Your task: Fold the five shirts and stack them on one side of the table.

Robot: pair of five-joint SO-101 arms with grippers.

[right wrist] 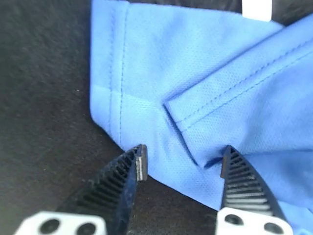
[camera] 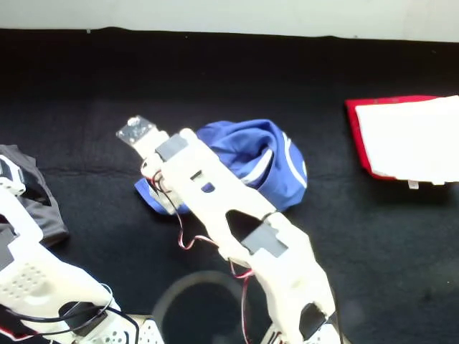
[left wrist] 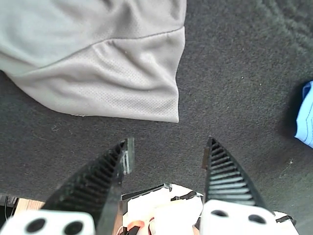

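High view — shirts 4 | blue (camera: pixel 267 154) | grey (camera: pixel 43 215) | red (camera: pixel 357 135) | white (camera: pixel 409 140)

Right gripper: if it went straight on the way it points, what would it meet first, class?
Probably the blue shirt, its edge just ahead of the open right gripper; depth is unclear.

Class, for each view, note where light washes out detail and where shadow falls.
High view: the white shirt glares, its folds washed out; a faint ring ghosts near the bottom edge. Left wrist view: dark shadow edges the blue shirt. Right wrist view: that shirt is lit evenly, with thin shadow beneath its hem.
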